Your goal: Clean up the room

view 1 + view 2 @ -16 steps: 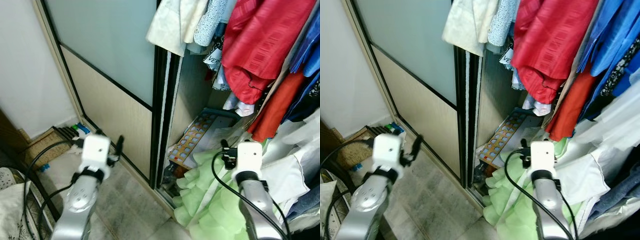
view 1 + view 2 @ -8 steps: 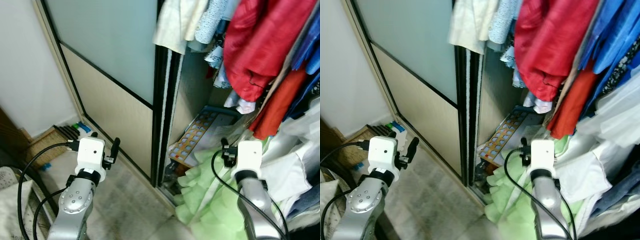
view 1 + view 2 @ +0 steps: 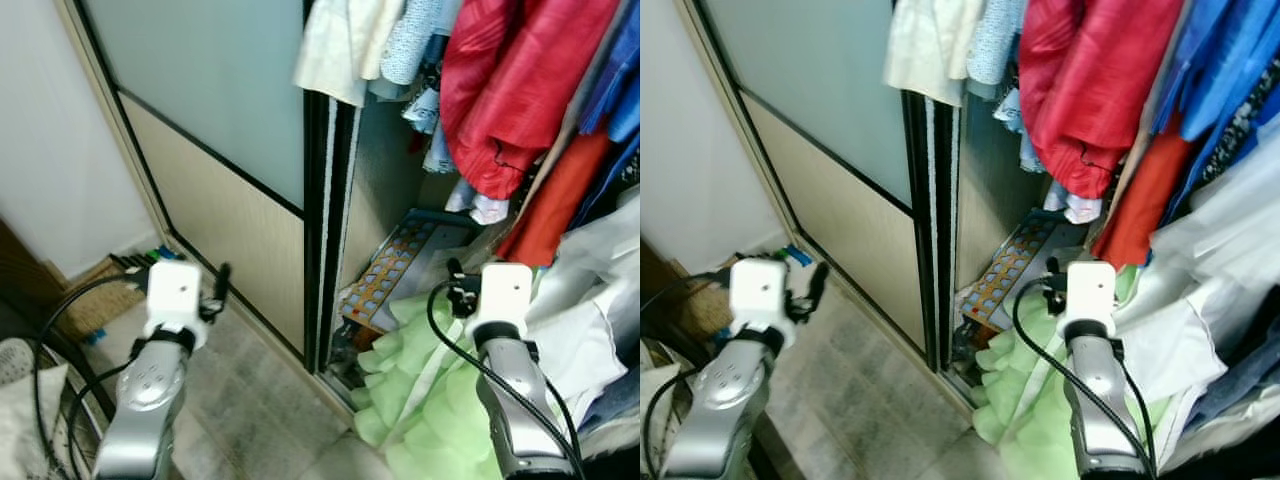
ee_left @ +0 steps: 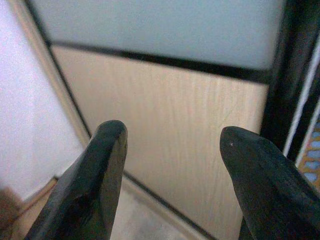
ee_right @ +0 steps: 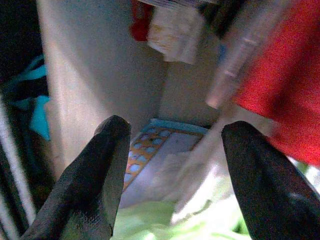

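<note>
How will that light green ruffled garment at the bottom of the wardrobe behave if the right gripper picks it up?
The green garment lies in soft ruffled folds, so it will probably hang limp and trail. It looks thin, likely light for its bulk. It spills past the wardrobe door track, so it may snag or drag. The right gripper is open above it.

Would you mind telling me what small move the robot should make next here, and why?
Probably lower the right gripper toward the light green garment spilling out of the wardrobe onto the floor. That gripper hangs open above it, pointing into the wardrobe, while the left gripper faces only the sliding door, holding nothing.
</note>
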Tool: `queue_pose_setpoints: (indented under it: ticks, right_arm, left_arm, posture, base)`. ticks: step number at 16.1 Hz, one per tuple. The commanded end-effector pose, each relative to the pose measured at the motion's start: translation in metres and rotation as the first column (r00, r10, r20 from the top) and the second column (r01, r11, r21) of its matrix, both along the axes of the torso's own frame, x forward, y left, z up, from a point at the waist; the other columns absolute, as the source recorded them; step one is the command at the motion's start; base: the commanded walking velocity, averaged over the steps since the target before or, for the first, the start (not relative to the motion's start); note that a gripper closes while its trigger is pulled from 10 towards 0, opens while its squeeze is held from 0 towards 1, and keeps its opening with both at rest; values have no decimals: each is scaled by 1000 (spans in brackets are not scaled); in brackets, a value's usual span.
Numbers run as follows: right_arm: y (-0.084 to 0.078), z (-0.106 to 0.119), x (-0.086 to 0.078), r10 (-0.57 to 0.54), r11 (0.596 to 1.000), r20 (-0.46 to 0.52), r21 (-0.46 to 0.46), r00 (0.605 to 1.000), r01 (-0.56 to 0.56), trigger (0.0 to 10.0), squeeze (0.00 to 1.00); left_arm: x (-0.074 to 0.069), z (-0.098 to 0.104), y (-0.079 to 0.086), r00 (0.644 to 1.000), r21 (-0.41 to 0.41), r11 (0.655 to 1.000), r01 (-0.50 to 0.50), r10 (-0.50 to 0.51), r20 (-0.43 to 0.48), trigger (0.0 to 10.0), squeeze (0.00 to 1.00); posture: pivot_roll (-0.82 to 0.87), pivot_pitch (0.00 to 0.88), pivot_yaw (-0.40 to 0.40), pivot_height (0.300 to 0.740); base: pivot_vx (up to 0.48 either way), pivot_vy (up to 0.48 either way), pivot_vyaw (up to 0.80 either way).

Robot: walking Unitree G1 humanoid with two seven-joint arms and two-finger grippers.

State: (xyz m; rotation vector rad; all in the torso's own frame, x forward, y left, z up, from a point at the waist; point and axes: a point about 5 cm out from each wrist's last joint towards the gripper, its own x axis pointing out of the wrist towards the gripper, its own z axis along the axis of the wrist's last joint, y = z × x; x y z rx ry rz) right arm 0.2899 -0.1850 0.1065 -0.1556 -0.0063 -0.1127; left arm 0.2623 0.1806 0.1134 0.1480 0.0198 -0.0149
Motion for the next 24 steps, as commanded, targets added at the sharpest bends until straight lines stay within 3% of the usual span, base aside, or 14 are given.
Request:
queue_pose_setpoints:
  ticks: [1,4,24]
  right_arm:
    - [3,-2,2,32,999,-21,0,999,-32,10000,0]
    - [7,-2,3,35,998,-40,49,999,-33,10000,0]
    - [9,-1,2,54,997,-43,50,998,-52,10000,0]
  left_arm:
    - [-2,2,4,1000,-4,1000,-21,21,6,10000,0]
    - [-3,0,4,1000,4,1000,-28,28,-1,10000,0]
    - [-3,-1,5,1000,3,1000,-27,27,-5,10000,0]
  posture:
    - [-83,67,-43,740]
    - [-88,66,-50,740]
    - [-86,70,-53,740]
  base:
    - [0,0,0]
    - [0,0,0]
    - [0,0,0]
